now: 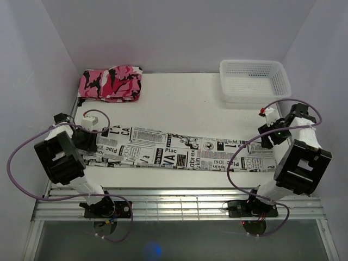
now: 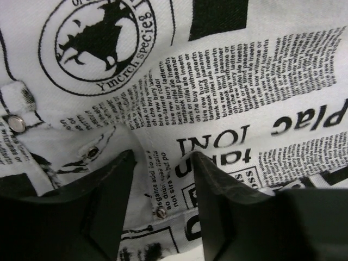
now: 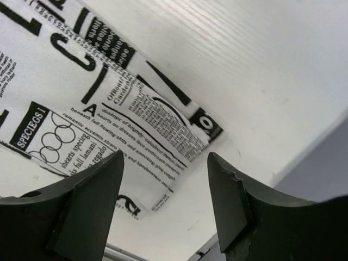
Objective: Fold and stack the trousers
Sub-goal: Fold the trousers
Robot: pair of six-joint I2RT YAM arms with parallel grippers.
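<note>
As the top camera shows, the trousers (image 1: 179, 152) lie flat across the lower middle of the counter (image 1: 185, 103). Their long axis runs left to right, with the waist end at the left tool (image 1: 89, 138) and the hem end by the right tool (image 1: 270, 136).

Left wrist view: jaws moderately apart, straddling riveted cloth, not closed on it.

Right wrist view: jaws wide, holding nothing. The hem corner sits mid-frame, just beyond the gap. Each arm is nearest its own end.
</note>
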